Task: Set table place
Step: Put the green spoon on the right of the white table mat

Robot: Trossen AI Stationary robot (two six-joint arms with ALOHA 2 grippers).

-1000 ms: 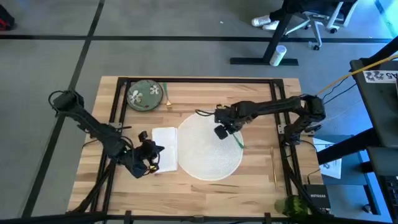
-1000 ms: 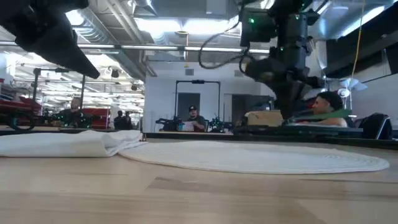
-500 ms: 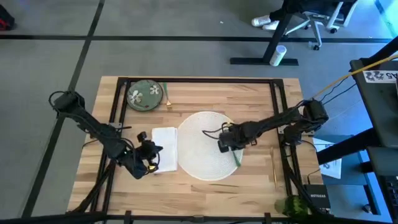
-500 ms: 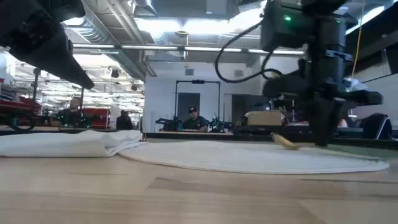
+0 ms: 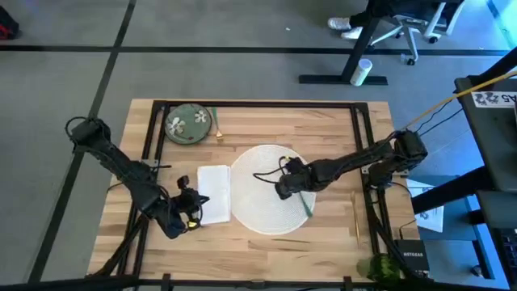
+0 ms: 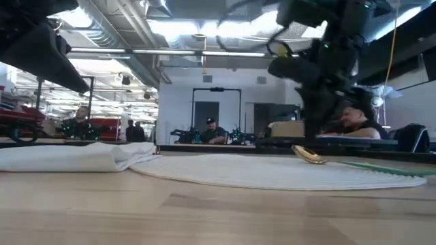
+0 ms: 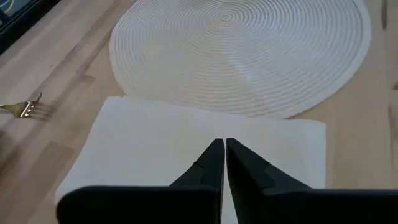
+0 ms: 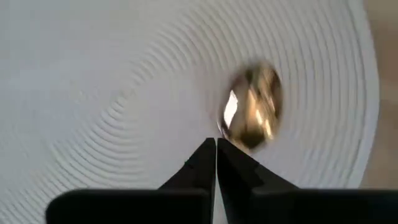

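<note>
Since a second earlier the right gripper [image 5: 284,190] had stayed near the mat's middle, fingers pinched together on nothing, while the left gripper [image 7: 224,147] — also clenched empty — hovered over the folded white napkin [image 5: 213,193]. On the wooden table [image 5: 323,129], the gold spoon [image 6: 308,155] lay along the right edge of the round ribbed white placemat [image 5: 262,206] — green handle toward the table's near edge.

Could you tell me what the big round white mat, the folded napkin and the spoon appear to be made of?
The round mat looks like woven or coiled cord, matte white, judging by its concentric ridges. The napkin seems soft white cloth, with folded layers in the low view. The spoon looks like polished gold-toned metal, going by its bright reflections.
</note>
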